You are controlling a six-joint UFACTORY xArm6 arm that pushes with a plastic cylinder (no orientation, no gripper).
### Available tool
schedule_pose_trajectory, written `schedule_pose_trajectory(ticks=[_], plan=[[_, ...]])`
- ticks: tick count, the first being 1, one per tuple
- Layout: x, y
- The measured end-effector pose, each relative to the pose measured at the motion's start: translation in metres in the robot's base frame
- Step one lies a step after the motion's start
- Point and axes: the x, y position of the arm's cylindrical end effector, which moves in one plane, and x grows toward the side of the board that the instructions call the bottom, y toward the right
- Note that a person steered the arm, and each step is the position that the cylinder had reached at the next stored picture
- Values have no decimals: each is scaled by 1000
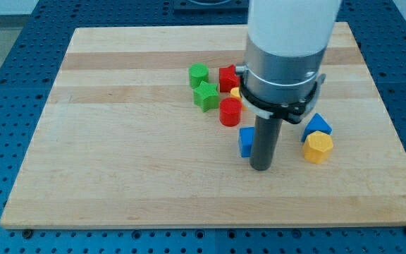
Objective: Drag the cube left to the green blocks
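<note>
The small blue plastic cube (246,141) sits on the pale wooden bench (118,176) at about five o'clock from the two green plastic blocks (201,85), well apart from them, so I judge most of the drag unfinished. A red plastic cylinder (230,111) lies between cube and greens, and may get shoved along. There is no claw on this arm, so nothing is open, closed or held; my tip (261,167) stands just at the cube's three o'clock side, seemingly touching it, ready to push toward nine o'clock.
</note>
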Motion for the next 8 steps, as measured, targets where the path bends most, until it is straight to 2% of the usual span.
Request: schedule_pose_trajectory(ticks=[2, 5, 8], plan=[[-2, 27], [-34, 18], [-33, -98]])
